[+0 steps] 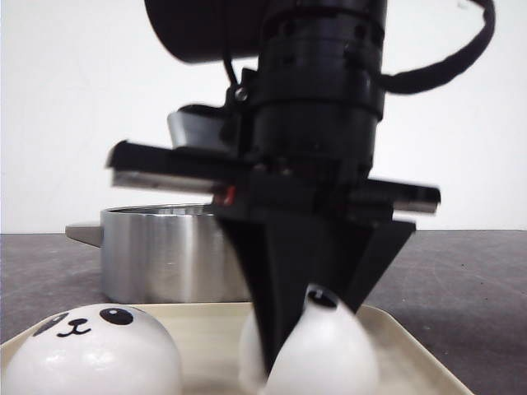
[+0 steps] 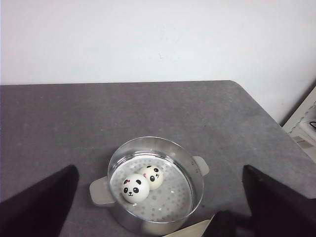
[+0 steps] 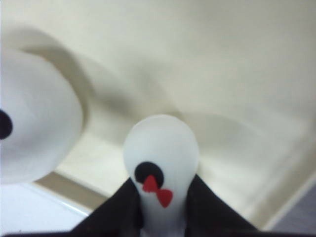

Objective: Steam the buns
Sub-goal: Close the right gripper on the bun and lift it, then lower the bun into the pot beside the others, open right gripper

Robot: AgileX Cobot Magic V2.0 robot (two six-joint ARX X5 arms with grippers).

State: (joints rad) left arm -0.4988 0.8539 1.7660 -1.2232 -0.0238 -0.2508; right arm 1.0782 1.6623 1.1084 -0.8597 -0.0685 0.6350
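Observation:
My right gripper (image 1: 306, 337) is shut on a white panda bun (image 1: 325, 354) with a red bow, squeezing it narrow over the cream tray (image 1: 412, 350). The right wrist view shows that bun (image 3: 160, 148) pinched between the black fingers (image 3: 118, 212). A second panda bun (image 1: 86, 350) lies on the tray at the left; it also shows in the right wrist view (image 3: 34, 133). Two more buns (image 2: 136, 187) (image 2: 152, 176) lie in the steel steamer pot (image 2: 195, 197). My left gripper (image 2: 158, 212) is open and empty, high above the pot.
The steamer pot (image 1: 165, 255) stands just behind the tray on the dark grey table (image 1: 469, 280). It has side handles (image 2: 98, 191). The table's far edge meets a white wall. White furniture (image 2: 303, 123) stands off the table's right side.

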